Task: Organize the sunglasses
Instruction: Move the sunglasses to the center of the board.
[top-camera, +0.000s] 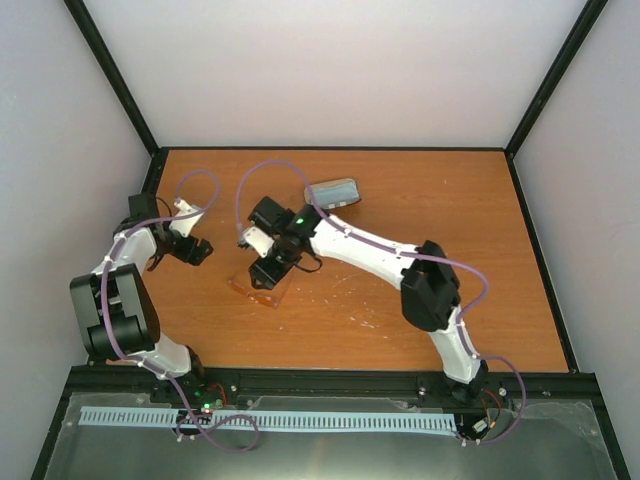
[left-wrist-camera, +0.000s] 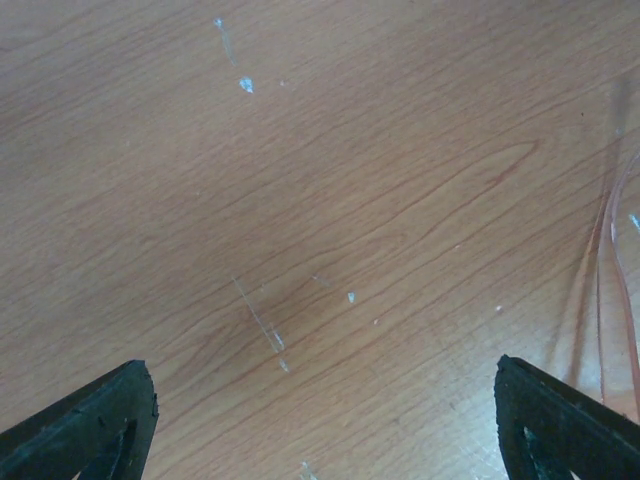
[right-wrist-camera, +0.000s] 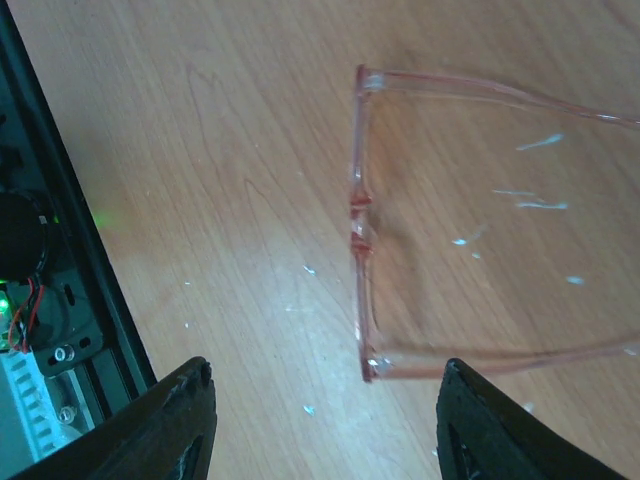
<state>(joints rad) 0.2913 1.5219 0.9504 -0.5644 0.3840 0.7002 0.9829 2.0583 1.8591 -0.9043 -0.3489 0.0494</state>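
Observation:
The sunglasses (top-camera: 262, 293), with a thin orange-brown translucent frame, lie on the wooden table left of centre. In the right wrist view the sunglasses (right-wrist-camera: 358, 300) lie with their front bar upright in the picture and both arms unfolded, running off to the right. My right gripper (top-camera: 270, 266) hovers well above them, open and empty, its fingertips (right-wrist-camera: 185, 415) wide apart with the frame's near corner between them. My left gripper (top-camera: 196, 251) is open and empty over bare wood to the left of the glasses. A thin arm of the sunglasses (left-wrist-camera: 603, 262) shows at the right edge of the left wrist view.
The oblong grey-brown case (top-camera: 333, 192) lies closed at the back of the table, behind the right wrist. Black frame posts and white walls bound the table. The black rail (right-wrist-camera: 60, 250) at the table's near edge shows in the right wrist view. No blue cloth is in view.

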